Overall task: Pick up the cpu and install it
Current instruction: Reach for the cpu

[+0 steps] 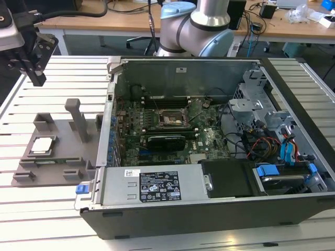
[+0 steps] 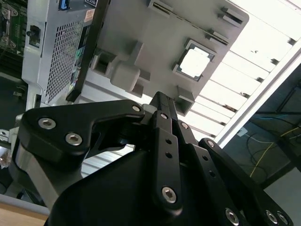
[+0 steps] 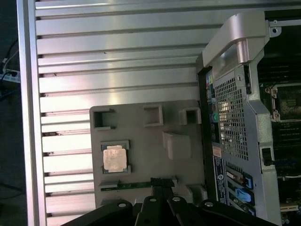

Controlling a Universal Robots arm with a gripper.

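Observation:
The cpu point(image 1: 43, 145) is a small silvery square chip lying flat in a recess of the grey fixture plate point(image 1: 65, 159), at the exterior view's left of the open computer case. Both wrist views look down on the cpu point(image 2: 195, 62) point(image 3: 114, 158). My gripper point(image 1: 37, 79) hangs well above the slatted table, beyond the plate's far left corner and clear of the chip. Its black fingers point(image 2: 161, 101) meet at the tips with nothing between them, so it is shut and holds nothing. The dark socket frame point(image 1: 169, 118) sits on the green motherboard inside the case.
The open case point(image 1: 220, 68) has tall metal walls; its side wall point(image 3: 235, 117) stands right beside the plate. A long black card point(image 1: 166, 141) lies in front of the socket. An upright grey post point(image 1: 79, 120) rises from the plate. The arm's base point(image 1: 196, 26) stands behind the case.

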